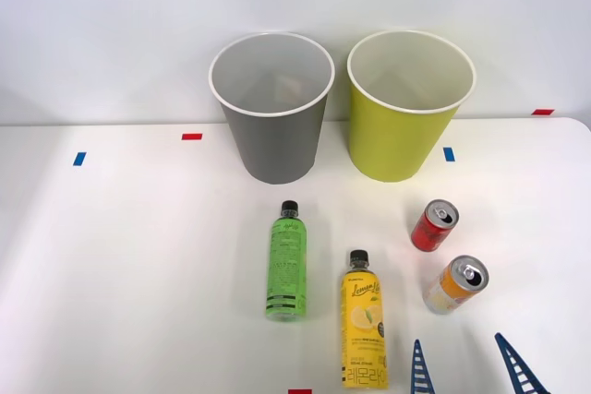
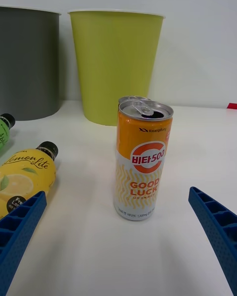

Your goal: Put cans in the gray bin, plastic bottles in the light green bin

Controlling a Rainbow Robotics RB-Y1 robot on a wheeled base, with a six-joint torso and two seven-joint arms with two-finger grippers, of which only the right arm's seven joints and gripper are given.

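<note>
Table point(image 1: 138, 256): red can point(image 2: 129, 99) mostly behind orange can point(image 2: 142, 160)

The orange and white can point(image 2: 143, 160) carries the brand "Kwangdong" in small print near its top, a round red emblem with Korean characters and "500" across its middle, and "GOOD LUCK" in orange capitals on its white lower half. Fine print at its base is too small to read. The yellow bottle point(image 2: 22, 175) reads "Lemon Lite" in script; in the front view its label point(image 1: 365, 334) also bears large Korean characters. Black print on the green bottle point(image 1: 287, 262) is illegible.
</note>
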